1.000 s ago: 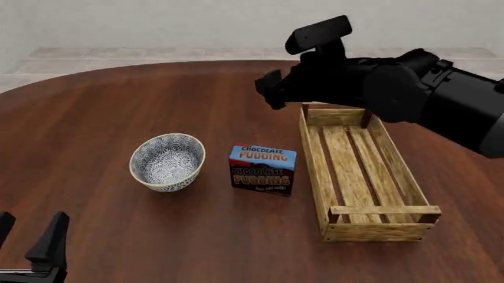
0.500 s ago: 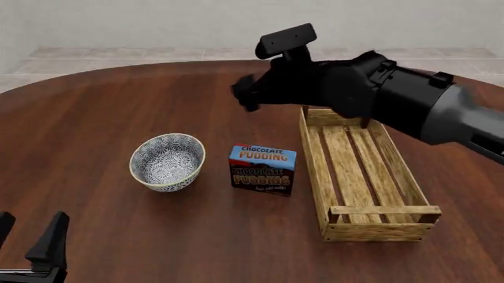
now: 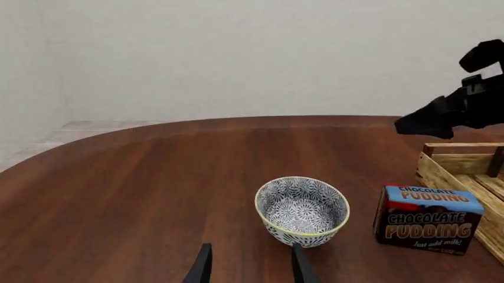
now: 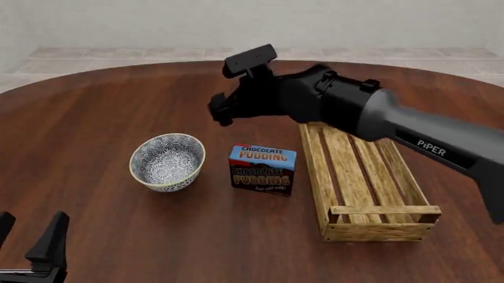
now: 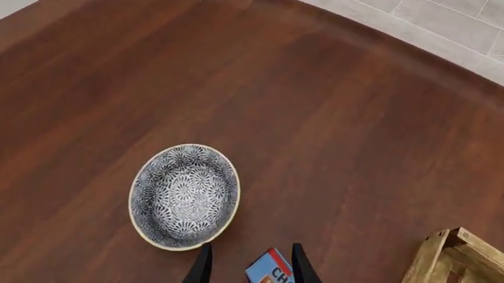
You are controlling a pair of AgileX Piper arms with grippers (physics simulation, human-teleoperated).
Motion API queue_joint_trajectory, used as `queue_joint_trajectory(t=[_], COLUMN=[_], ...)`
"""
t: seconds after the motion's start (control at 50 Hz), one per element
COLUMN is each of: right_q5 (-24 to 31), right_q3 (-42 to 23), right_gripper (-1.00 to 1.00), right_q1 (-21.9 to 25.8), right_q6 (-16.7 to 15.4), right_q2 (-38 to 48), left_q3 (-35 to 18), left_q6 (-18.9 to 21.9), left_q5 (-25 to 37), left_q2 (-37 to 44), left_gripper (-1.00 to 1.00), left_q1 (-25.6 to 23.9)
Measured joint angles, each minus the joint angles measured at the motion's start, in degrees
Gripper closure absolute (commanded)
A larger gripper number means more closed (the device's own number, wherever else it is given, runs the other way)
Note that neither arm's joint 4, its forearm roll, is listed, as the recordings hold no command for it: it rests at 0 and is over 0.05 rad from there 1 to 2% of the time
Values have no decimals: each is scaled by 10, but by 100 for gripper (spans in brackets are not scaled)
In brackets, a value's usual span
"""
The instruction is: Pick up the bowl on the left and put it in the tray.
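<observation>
The bowl (image 4: 167, 161), blue-grey floral with a cream rim, stands upright on the left half of the table and is seen from the side in the left wrist view (image 3: 303, 209). The long wooden tray (image 4: 317, 177) lies to the right, nothing in it. My right gripper (image 4: 221, 109) hovers high above the table, behind and to the right of the bowl, open and holding nothing. Its camera looks down on the bowl (image 5: 184, 196) and the tray's corner (image 5: 445, 259). My left gripper (image 4: 28, 234) rests open at the near left edge, well short of the bowl.
A blue chocolate pudding box (image 4: 263, 170) stands between bowl and tray, close to the tray's left wall. The right arm (image 4: 409, 132) stretches over the tray's far end. The round brown table (image 4: 102, 106) ends at a tiled floor behind.
The right arm has swung left, from above the tray's far end to a point behind the pudding box, nearer the bowl. The left gripper, bowl, box and tray have not moved.
</observation>
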Motion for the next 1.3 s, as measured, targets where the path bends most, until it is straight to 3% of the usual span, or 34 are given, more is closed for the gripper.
queue_joint_trajectory(t=[0.56, 0.84, 1.3], right_q5=[83, 95, 132], right_q3=[-177, -209, -256], right_gripper=[-100, -100, -100], right_q1=[-7, -10, 32], right_q6=[-17, -32, -30], right_q2=[171, 213, 273], left_q3=[0, 0, 0], left_q6=[0, 0, 0], left_q5=[0, 0, 0], left_q2=[0, 0, 0], left_gripper=[-100, -100, -100], left_q1=[0, 0, 0])
